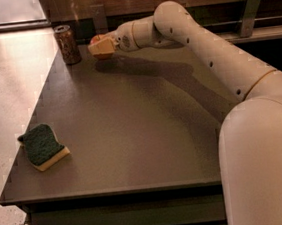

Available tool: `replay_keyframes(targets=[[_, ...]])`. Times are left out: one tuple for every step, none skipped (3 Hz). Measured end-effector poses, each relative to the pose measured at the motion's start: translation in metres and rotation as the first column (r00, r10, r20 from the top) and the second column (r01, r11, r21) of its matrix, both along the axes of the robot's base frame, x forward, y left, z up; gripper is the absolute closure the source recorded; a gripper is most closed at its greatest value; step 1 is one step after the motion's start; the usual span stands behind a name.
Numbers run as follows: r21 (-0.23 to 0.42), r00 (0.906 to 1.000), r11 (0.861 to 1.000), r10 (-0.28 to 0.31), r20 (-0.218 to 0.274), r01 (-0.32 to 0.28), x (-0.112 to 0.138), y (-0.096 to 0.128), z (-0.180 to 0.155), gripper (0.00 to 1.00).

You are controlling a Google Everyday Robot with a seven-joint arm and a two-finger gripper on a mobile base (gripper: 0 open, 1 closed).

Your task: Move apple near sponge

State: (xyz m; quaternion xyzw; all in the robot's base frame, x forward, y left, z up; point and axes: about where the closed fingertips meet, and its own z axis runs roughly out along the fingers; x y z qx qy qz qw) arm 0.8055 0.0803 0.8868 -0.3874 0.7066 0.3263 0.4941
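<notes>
The red-orange apple (94,39) is at the far end of the dark table (138,130), mostly hidden by my gripper (102,46). The gripper's pale fingers (105,47) are closed around the apple and hold it slightly above the tabletop, with a shadow under it. The sponge (41,146), green on top with a yellow base, lies at the near left corner of the table, far from the gripper. My arm reaches in from the right across the back of the table.
A brown drink can (67,44) stands upright just left of the gripper at the far left corner. A wall with a rail and metal brackets (248,3) runs behind the table. The table's left edge drops to the floor (8,88).
</notes>
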Motion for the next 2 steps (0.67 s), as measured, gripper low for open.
replay_keyframes(targets=[[0.006,0.9992,0.999,0.041,-0.002,-0.041,-0.019,-0.031,0.034,1.00],[0.018,0.9960,0.996,0.088,-0.019,-0.087,-0.040,-0.053,0.049,1.00]])
